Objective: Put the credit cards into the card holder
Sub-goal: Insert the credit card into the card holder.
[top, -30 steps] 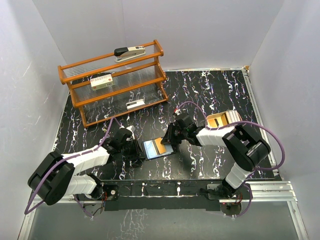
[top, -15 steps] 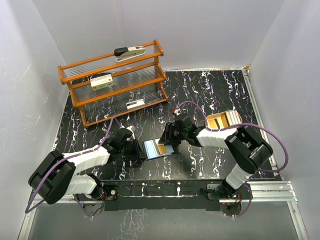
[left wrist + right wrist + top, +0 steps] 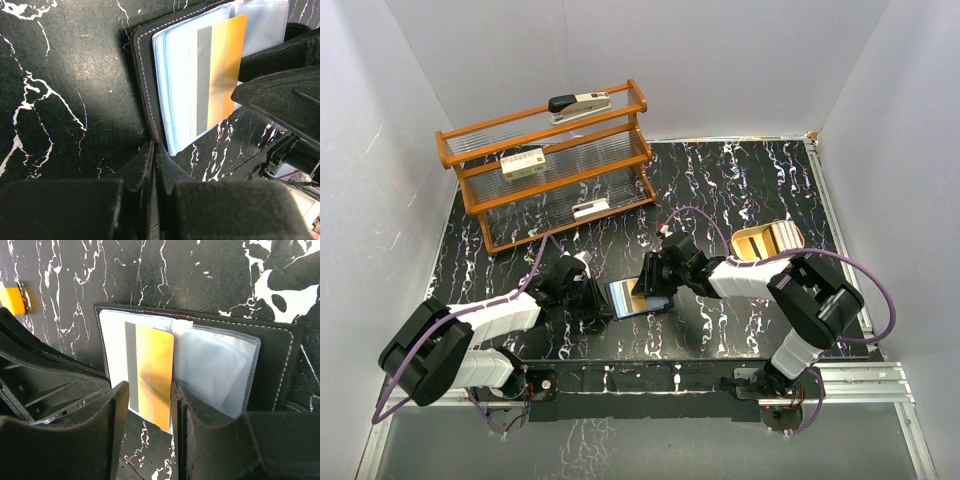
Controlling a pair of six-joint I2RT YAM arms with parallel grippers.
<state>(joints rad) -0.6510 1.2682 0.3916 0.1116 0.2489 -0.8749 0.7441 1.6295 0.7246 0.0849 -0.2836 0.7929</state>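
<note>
Orange card (image 3: pixel 152 372), grey stripe up, partly over clear pocket of open black holder (image 3: pixel 275 357). Holder flat on marbled table (image 3: pixel 730 180), mid-front, between both arms. Right gripper (image 3: pixel 150 400) jaws part open across card's width. Left gripper (image 3: pixel 152 155) jaws clenched on holder's stitched edge, opposite side.

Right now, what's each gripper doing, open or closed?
Left gripper: closed on the edge of the card holder.
Right gripper: part open over the orange card.
</note>
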